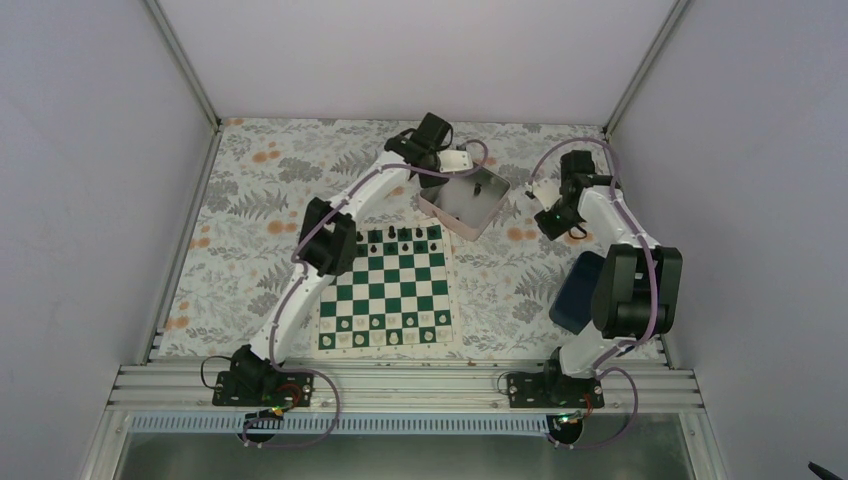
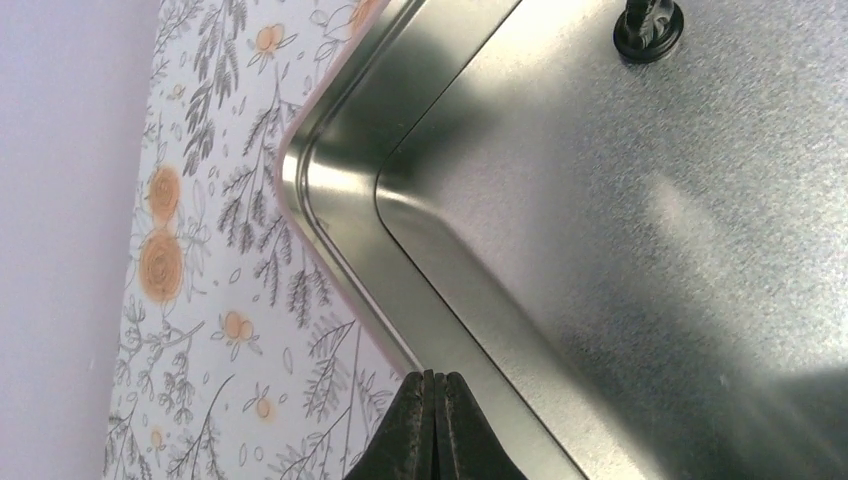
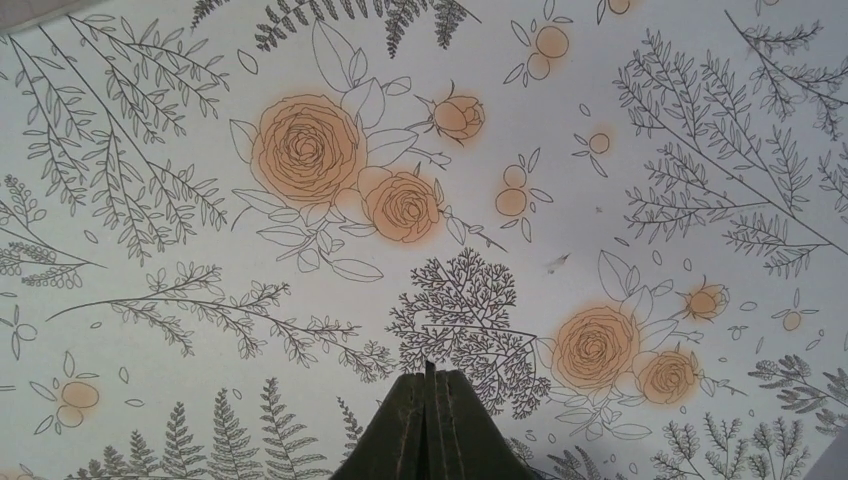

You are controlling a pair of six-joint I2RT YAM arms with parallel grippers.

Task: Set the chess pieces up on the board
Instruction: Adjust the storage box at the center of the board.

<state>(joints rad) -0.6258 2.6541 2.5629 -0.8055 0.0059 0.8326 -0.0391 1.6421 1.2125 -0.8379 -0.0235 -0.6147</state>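
silvery tray [image 2: 600,250] under outstretched left gripper [image 2: 435,385]

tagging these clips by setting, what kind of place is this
Probably a robot lab test cell, not a home: a left arm and right arm bolted to a metal rail, plain walls on three sides, and a chessboard and tray staged on a floral cloth.

Green-and-white checkered board [image 1: 388,290], silvery tray [image 1: 478,202]
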